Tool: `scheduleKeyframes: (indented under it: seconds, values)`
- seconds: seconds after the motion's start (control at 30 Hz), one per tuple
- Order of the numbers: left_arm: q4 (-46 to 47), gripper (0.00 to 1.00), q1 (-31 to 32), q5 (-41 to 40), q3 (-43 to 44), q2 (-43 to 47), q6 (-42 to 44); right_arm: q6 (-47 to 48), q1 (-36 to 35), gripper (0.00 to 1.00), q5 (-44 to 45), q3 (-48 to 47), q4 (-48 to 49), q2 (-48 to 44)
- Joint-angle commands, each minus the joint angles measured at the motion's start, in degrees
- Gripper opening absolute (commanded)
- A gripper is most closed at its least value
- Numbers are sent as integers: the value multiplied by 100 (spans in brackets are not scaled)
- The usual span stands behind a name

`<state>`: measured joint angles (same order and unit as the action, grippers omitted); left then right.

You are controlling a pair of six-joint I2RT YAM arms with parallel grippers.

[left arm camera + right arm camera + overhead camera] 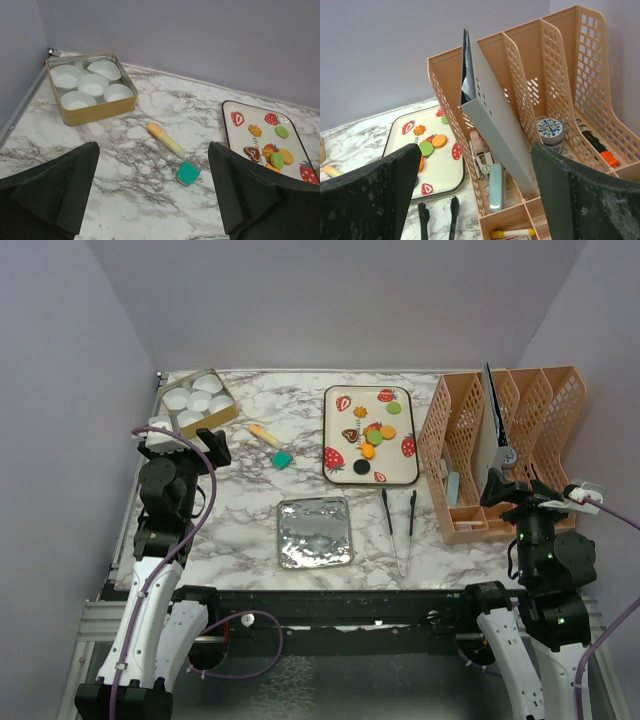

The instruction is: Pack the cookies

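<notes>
Cookies [370, 435] on tray [338, 435] toward far edge: well left of right gripper [500, 485], farther from left gripper [183, 443]; both released, empty.

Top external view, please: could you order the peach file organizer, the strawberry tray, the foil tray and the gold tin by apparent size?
1. peach file organizer, clearly largest
2. strawberry tray
3. foil tray
4. gold tin

Top view: high above the near edge, looking down over the whole bench [240, 495]. Wrist views: low, facing far, sharing the white tray [236, 136].
</notes>
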<state>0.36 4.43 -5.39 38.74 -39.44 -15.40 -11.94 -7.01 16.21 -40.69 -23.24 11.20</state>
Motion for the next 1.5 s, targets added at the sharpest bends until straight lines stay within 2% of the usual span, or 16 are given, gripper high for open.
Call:
scheduleKeyframes:
  seconds: [0.0,0.4,0.7,0.87,0.97,1.17,1.37,1.47]
  values:
    - [166,99,-61,144,11,8,-33,-18,24,100,111,-32,-41,-36]
    - [346,99,-73,529,112,-307,533,-27,15,100,130,17,-30,-177]
    - [669,99,-73,353,473,-1783,495,-45,-27,100,127,83,52,-476]
    - [1253,99,-109,82,741,-2776,799,-74,-29,100,155,92,49,-611]
    - [1146,99,-159,69,1292,-3658,1074,-67,-46,100,159,112,83,-673]
    - [472,99,-676,884,2783,-5254,1072,-65,-78,100,137,111,70,-749]
    - [-414,99,-1028,1563,4225,-6461,1356,-88,-82,100,147,93,20,-741]
    - [-749,99,-1096,1801,4667,-6903,1586,-89,-80,100,127,88,7,-702]
